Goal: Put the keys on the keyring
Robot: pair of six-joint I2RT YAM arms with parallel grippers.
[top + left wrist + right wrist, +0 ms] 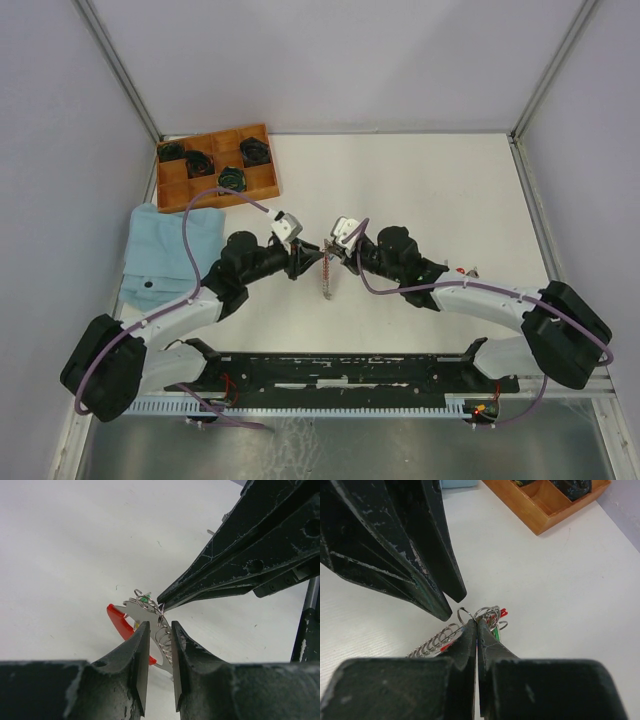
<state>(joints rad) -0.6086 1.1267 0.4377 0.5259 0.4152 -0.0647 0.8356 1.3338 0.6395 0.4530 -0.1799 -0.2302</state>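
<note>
The keyring (327, 275) hangs between my two grippers above the middle of the table, its short silver chain (165, 642) and red strap (120, 624) dangling. My right gripper (477, 622) is shut, pinching a metal ring (492, 614) of the bunch at its tips. A silver key blade (137, 611) with a bit of green (144, 599) hangs on the bunch. My left gripper (160, 630) faces it, jaws a little apart, with the chain showing in the gap beyond them. A small red-and-silver key (468, 270) lies on the table by the right arm.
A wooden compartment tray (170, 195) with dark round coils (256, 151) stands at the back left. A light blue cloth (160, 255) lies in front of it, beside the left arm. The two arms' fingertips nearly touch.
</note>
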